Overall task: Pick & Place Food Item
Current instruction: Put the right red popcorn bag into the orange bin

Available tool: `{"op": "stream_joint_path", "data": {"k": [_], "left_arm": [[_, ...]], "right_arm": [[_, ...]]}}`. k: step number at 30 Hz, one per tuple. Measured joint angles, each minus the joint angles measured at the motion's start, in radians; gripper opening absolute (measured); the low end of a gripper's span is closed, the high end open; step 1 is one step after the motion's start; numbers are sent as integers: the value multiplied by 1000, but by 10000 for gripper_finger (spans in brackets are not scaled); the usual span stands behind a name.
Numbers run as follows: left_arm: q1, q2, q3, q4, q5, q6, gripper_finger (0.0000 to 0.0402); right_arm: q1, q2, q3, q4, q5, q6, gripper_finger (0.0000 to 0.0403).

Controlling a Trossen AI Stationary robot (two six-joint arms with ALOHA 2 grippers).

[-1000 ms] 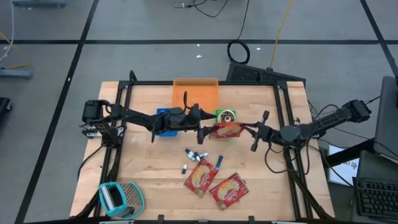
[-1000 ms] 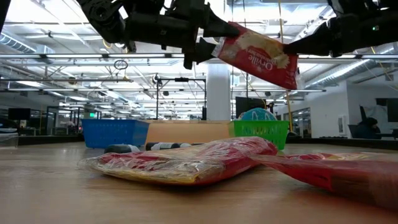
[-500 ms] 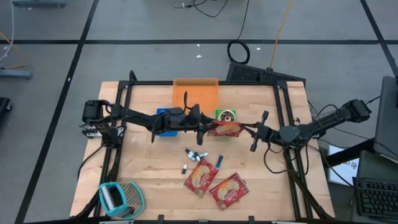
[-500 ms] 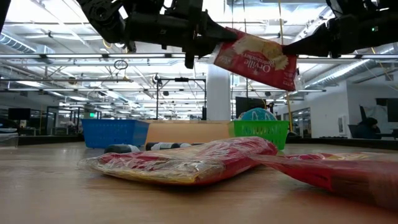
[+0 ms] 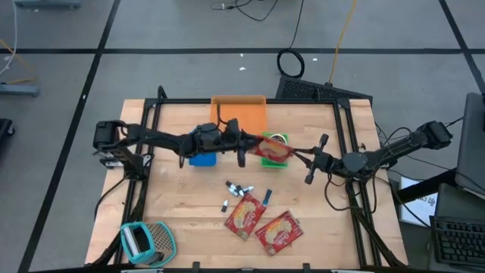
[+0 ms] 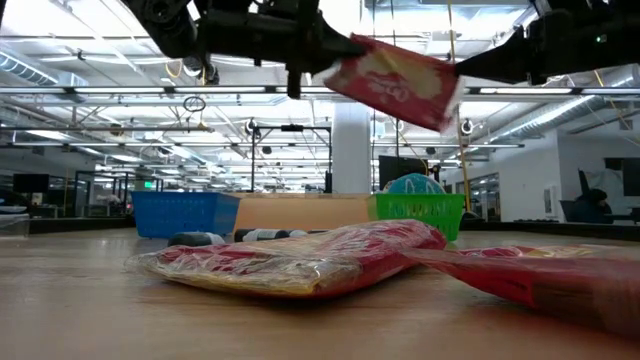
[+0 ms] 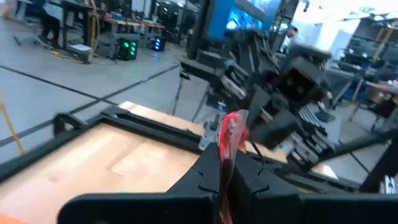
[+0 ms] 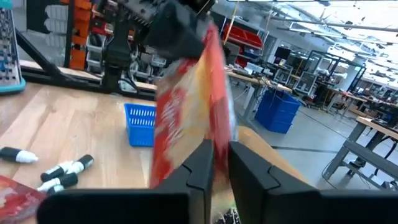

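Handover in midair. Left tool (image 5: 244, 148) clamped on one end of the red snack packet (image 5: 276, 149), which hangs above the green basket (image 5: 270, 159), clear of the counter (image 5: 174, 197). Right tool (image 5: 297, 155) sits at the packet's other end; whether it grips or has let go, cannot tell. Placing not done. Two more packets (image 5: 261, 224) lie near, unpicked.

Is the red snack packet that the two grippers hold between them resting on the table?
No: in the low view the red snack packet hangs high above the wooden table, with the left gripper shut on one edge.
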Motion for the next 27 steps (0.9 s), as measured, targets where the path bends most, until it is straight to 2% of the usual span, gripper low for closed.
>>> {"op": "stream_joint_path", "data": {"k": [6,13,15,18,22,27], "left_arm": [[44,-105,0,-88,-74,-7,7],[127,-177,0,-243,-256,-161,5],[176,-178,1,-267,-280,-204,4],[271,-163,1,-310,-239,-299,4],[399,-119,0,-396,-102,-426,3],[484,-54,0,-357,43,-537,4]], "right_arm": [[1,-28,0,-5,1,-27,96],[0,-96,0,3,89,-74,172],[0,-111,0,-1,108,-101,185],[0,-128,0,-2,109,-147,196],[-7,-136,-1,-13,110,-141,197],[-21,-136,-1,-43,110,-124,189]]}}
